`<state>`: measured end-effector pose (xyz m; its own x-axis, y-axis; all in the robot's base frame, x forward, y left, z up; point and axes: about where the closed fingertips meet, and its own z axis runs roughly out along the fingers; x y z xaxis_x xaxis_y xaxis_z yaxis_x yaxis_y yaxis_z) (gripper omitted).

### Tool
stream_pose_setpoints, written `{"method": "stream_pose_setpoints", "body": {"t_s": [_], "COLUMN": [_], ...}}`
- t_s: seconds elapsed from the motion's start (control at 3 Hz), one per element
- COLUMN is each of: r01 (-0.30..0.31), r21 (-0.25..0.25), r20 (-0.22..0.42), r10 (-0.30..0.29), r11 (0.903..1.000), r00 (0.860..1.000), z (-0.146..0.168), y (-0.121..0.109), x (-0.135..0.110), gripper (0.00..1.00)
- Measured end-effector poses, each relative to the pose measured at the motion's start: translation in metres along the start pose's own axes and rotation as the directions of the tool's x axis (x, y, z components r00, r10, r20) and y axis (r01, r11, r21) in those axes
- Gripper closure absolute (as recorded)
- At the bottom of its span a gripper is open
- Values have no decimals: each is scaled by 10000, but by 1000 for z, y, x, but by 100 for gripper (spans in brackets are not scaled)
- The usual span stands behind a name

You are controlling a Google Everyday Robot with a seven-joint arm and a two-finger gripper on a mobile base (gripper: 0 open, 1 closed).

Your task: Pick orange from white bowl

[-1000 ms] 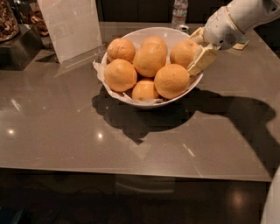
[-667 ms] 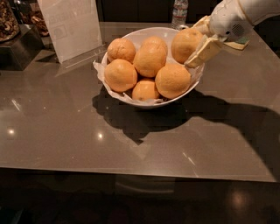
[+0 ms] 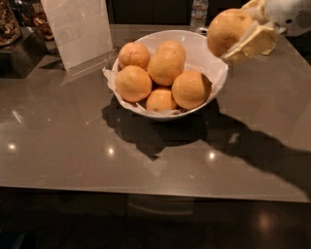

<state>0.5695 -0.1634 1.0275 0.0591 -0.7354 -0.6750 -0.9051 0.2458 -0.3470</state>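
Clasping orange (image 3: 222, 32), tool (image 3: 237, 32) above white bowl (image 3: 204, 48) right rim, stem seemingly hidden

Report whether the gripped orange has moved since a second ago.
Yes. The orange, held in the end effector at upper right, has risen rightward, clear of the white bowl rim.

A sign stand (image 3: 77, 29) and water bottle (image 3: 199, 12) stand toward the back of the grey table (image 3: 73, 151) (glossy).
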Motion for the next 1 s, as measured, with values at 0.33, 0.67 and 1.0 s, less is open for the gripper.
{"method": "stream_pose_setpoints", "body": {"t_s": [0.33,0.67,1.0], "r01": [-506,-1037,-1246], "r21": [496,-2,-857], "r20": [279,1096,1842], "r10": [493,1031,1386], "r11": [9975,9946,9885], "r00": [9984,9886,9731], "z": [-21,-6,22], "y": [25,46,54], "x": [-2,4,6], "gripper": [100,100,100]}}
